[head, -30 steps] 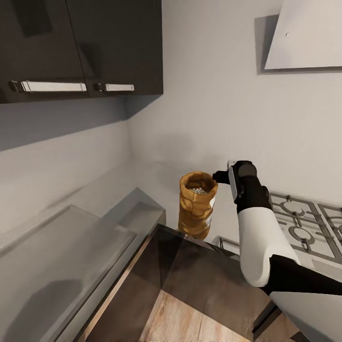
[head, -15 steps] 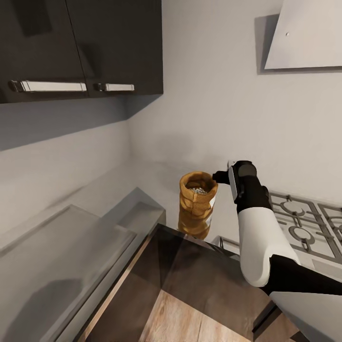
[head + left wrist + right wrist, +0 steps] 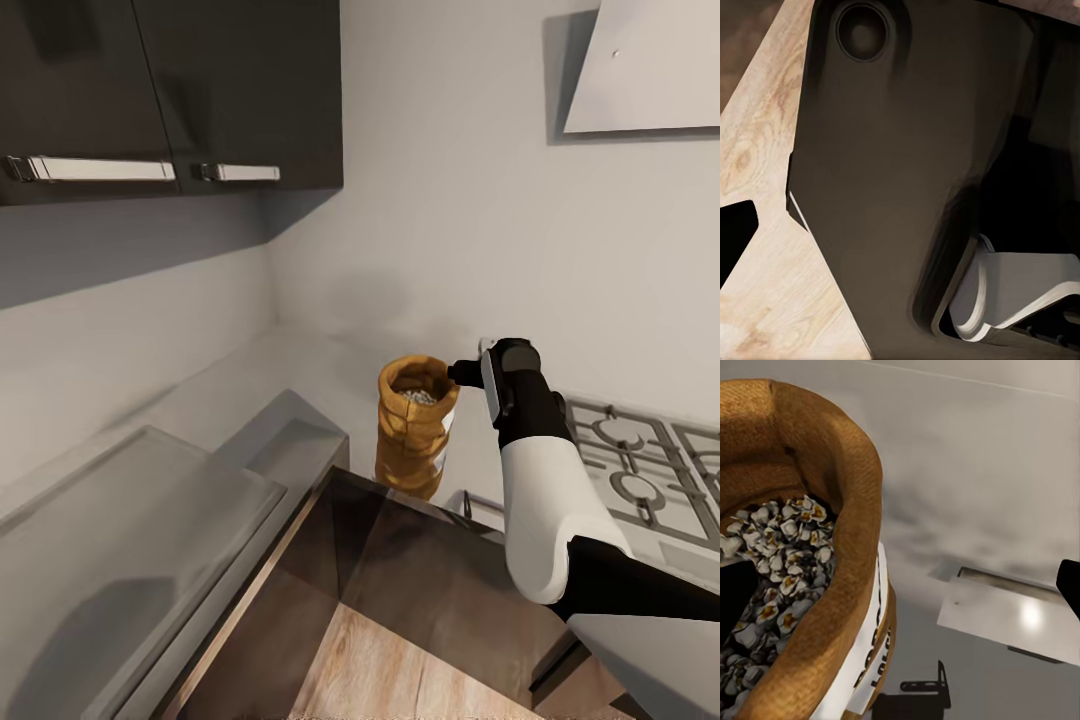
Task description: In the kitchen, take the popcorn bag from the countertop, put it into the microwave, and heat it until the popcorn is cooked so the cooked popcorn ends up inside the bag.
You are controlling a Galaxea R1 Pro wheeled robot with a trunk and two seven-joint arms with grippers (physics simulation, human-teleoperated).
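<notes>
The tan-brown popcorn bag (image 3: pixel 413 425) stands upright on the grey countertop (image 3: pixel 300 370), its reflection right beneath it. Pale popcorn (image 3: pixel 784 562) fills it almost to the rolled rim. My right gripper (image 3: pixel 456 374) is at the bag's rim on the hob side and is open. In the right wrist view one finger (image 3: pixel 736 596) is inside the bag and the other outside, with the bag wall between them. The microwave (image 3: pixel 150 520) is at the lower left. One finger (image 3: pixel 736 240) of my left gripper shows far out to the side.
A gas hob (image 3: pixel 630 460) lies to the right of the bag, under a white hood (image 3: pixel 640 70). Dark wall cabinets (image 3: pixel 200 90) hang at the upper left. Wood floor (image 3: pixel 400 670) shows below the dark lower cabinets. My robot's dark body (image 3: pixel 892 150) is close to the left wrist.
The head camera has shifted a little, so cabinets and hood sit slightly higher in the picture. The bag and my right arm hold their places.
</notes>
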